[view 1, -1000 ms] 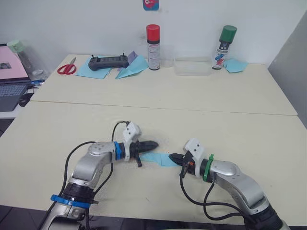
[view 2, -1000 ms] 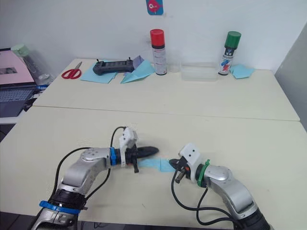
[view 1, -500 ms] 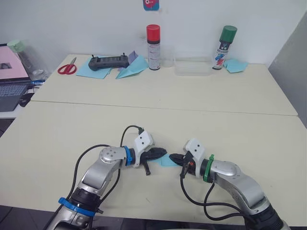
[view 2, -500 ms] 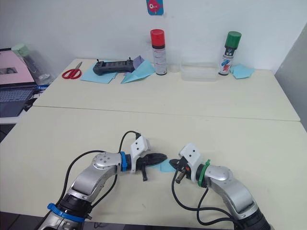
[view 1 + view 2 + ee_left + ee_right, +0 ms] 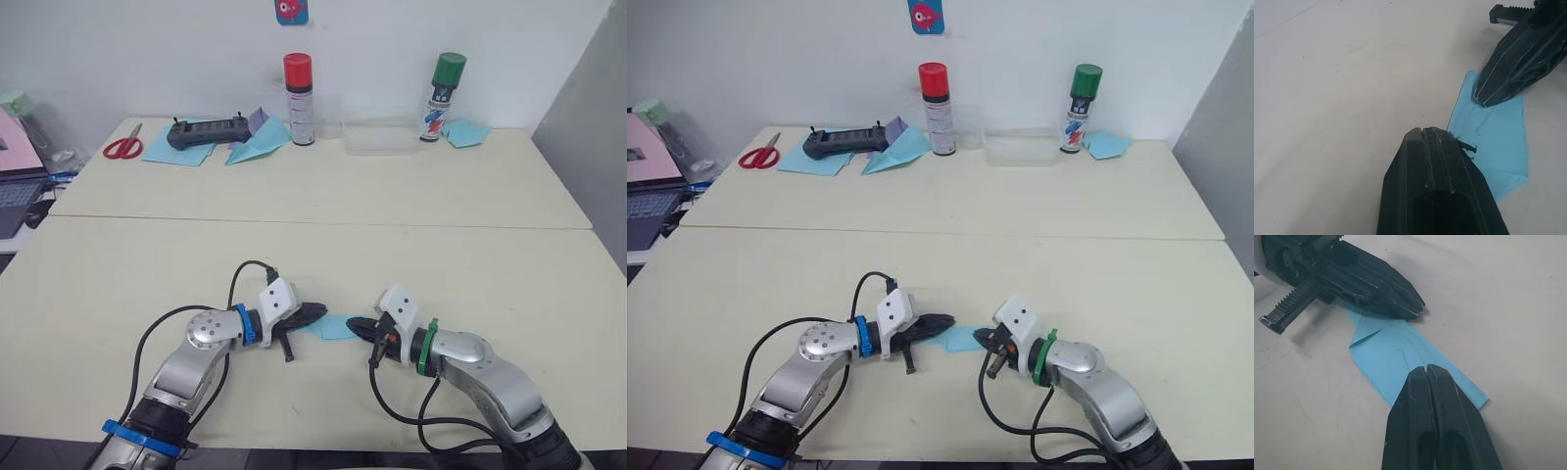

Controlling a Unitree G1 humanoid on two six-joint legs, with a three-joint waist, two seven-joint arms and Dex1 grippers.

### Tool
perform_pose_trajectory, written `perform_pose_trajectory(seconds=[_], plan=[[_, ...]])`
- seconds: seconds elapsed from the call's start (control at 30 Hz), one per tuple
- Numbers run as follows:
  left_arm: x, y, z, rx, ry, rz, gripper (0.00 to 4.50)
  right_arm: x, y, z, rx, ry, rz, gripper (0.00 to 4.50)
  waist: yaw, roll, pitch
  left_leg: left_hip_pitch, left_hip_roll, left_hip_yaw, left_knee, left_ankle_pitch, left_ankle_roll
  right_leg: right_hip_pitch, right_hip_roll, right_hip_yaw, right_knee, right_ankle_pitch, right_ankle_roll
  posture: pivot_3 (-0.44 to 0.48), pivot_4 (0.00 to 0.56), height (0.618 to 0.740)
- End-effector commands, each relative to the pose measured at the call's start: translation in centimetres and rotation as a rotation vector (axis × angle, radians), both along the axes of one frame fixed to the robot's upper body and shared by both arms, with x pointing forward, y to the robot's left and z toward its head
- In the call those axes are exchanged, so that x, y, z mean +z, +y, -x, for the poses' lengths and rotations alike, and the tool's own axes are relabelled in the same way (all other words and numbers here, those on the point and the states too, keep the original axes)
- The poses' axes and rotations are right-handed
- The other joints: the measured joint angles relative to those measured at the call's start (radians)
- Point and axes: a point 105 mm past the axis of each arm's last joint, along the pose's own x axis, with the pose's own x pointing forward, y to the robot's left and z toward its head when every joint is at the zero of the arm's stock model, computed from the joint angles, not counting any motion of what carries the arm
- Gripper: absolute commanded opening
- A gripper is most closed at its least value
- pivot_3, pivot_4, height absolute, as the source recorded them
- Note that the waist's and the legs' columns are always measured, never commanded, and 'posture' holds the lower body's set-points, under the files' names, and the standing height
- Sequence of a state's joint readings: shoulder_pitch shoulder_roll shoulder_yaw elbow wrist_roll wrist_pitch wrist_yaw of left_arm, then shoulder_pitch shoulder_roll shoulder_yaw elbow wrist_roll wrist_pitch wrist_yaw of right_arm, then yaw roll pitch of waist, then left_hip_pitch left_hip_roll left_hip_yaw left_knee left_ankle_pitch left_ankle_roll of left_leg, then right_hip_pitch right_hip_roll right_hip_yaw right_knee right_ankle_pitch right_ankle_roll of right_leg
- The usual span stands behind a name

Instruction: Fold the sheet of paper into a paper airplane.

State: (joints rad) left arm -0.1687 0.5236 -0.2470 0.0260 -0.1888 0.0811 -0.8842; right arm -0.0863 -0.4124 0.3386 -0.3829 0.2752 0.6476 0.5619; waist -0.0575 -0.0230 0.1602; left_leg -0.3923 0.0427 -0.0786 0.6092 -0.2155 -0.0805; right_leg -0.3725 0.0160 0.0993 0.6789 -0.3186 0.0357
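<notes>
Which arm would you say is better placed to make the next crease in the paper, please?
Probably the left: its gripper rests shut on the paper's end, where a corner is already turned over, while the right gripper, also shut, pins the other end.

sheet of paper (image 5: 336, 327) | light blue, folded narrow | flat on table

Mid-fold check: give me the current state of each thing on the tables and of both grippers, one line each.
sheet of paper: flat on the near table, partly folded, between both grippers.
left gripper: shut, tip on the paper's edge.
right gripper: shut, tip pressing the paper.
red-capped spray can: upright, capped.
green-capped spray can: upright, capped.
scissors: lying flat, blades closed.
clear plastic box: upright on the far table.
</notes>
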Motion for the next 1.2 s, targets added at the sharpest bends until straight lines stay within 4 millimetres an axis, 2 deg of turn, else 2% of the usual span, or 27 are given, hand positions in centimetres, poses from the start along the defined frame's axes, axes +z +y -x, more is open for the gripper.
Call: perform_pose_trajectory(seconds=[0.03, 0.53, 0.6, 0.67, 0.73, 0.87, 0.93, 1.03, 1.13, 1.2], plan=[[-3.7, 4.2, 0.1, 0.154, 0.124, -0.116, 0.0, -2.0, -1.1, 0.2, -0.032, 0.071, 0.067, 0.04, -0.001, 0.0, 0.0, 0.001, 0.0, 0.0, 0.0, 0.0, 0.0, 0.0, 0.0, 0.0, 0.0, 0.0, 0.0, 0.0, 0.15, 0.74], [-2.7, 7.6, -0.5, 0.245, 0.123, -0.122, 0.0, -2.3, -0.9, 0.3, -0.016, 0.081, 0.071, 0.04, -0.014, 0.0, -0.001, 0.004, 0.003, 0.002, -0.001, 0.0, 0.0, 0.0, 0.001, 0.0, 0.001, 0.0, -0.001, 0.0, 0.15, 0.74], [-2.3, 7.9, -0.6, 0.243, 0.115, -0.116, 0.0, -2.3, -0.9, 0.3, -0.014, 0.079, 0.07, 0.04, -0.021, 0.0, -0.001, 0.005, 0.003, 0.002, -0.002, 0.0, 0.0, 0.0, 0.001, 0.0, 0.001, -0.001, -0.001, 0.0, 0.15, 0.74], [-0.7, 7.7, -1.3, 0.247, 0.089, -0.061, 0.0, -1.9, -0.7, 0.1, -0.017, 0.067, 0.045, 0.04, -0.028, 0.0, -0.001, 0.006, 0.004, 0.002, -0.002, 0.0, 0.0, 0.0, 0.001, 0.0, 0.002, -0.001, -0.002, 0.0, 0.15, 0.74], [2.0, 7.5, -2.5, 0.239, 0.041, -0.003, 0.0, -0.2, -0.3, -0.5, -0.016, 0.019, -0.037, 0.04, -0.027, -0.001, 0.001, 0.006, 0.004, 0.002, -0.003, 0.0, 0.0, 0.0, 0.001, 0.0, 0.002, -0.001, -0.002, 0.0, 0.15, 0.74], [5.0, 7.3, -3.6, 0.203, -0.014, 0.021, 0.0, 2.5, -0.2, -0.9, 0.034, -0.059, -0.106, 0.04, -0.024, -0.004, 0.01, -0.004, 0.002, 0.002, -0.001, 0.0, 0.0, -0.006, 0.001, 0.0, 0.002, 0.001, 0.001, 0.0, 0.15, 0.74], [6.4, 6.9, -3.8, 0.169, -0.04, 0.025, 0.0, 4.3, -0.2, -0.8, 0.083, -0.116, -0.133, 0.04, -0.021, -0.006, 0.016, -0.009, 0.0, 0.002, 0.0, 0.0, 0.0, -0.01, 0.0, 0.0, 0.001, 0.005, 0.008, 0.0, 0.15, 0.74], [7.6, 6.2, -3.6, 0.109, -0.065, 0.021, 0.0, 7.0, -0.2, -0.6, 0.148, -0.176, -0.173, 0.04, -0.016, -0.006, 0.018, -0.018, 0.0, 0.001, 0.0, 0.0, -0.001, -0.017, 0.0, -0.001, 0.001, 0.005, 0.008, 0.0, 0.15, 0.74], [8.8, 5.4, -2.9, 0.03, -0.088, 0.014, 0.0, 9.6, -0.6, -0.4, 0.203, -0.242, -0.19, 0.04, -0.013, -0.006, 0.019, -0.019, 0.001, -0.001, -0.001, 0.0, -0.001, -0.018, 0.0, -0.004, 0.001, 0.007, 0.003, 0.0, 0.15, 0.74], [10.2, 4.7, -2.1, -0.053, -0.115, 0.01, 0.54, 11.1, -1.0, 0.9, 0.325, -0.297, -0.169, 0.42, -0.008, -0.005, 0.023, -0.019, 0.001, -0.001, -0.001, 0.0, -0.001, -0.018, 0.0, -0.005, 0.001, 0.007, 0.002, 0.0, 0.15, 0.74]])
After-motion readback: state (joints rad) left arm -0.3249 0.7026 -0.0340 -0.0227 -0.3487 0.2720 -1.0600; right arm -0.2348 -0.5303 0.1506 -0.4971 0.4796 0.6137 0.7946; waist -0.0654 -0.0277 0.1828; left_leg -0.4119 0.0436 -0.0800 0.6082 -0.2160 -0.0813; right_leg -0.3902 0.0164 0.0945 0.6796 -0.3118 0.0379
